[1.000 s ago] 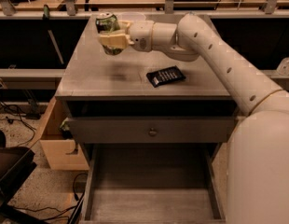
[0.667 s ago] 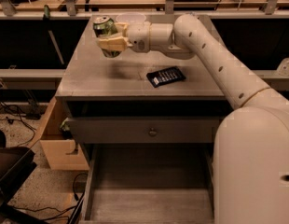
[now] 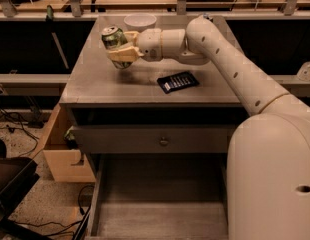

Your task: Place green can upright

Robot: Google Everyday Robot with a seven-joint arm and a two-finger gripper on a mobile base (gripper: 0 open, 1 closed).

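Observation:
The green can (image 3: 114, 39), green and white with a silver top, is held tilted in my gripper (image 3: 121, 51) above the left part of the grey table top (image 3: 95, 89). Its silver top faces up and to the left. The gripper's fingers are closed around the can's body and hide its lower half. The can is off the table surface; its shadow lies below it. My arm (image 3: 215, 54) reaches in from the right.
A white bowl (image 3: 140, 20) stands at the back of the table behind the gripper. A dark flat packet (image 3: 178, 81) lies right of centre. An open drawer (image 3: 160, 204) sticks out below the table. A cardboard box (image 3: 62, 156) sits at the left.
The gripper with the can has moved slightly down towards the table; the can stays tilted in the grip.

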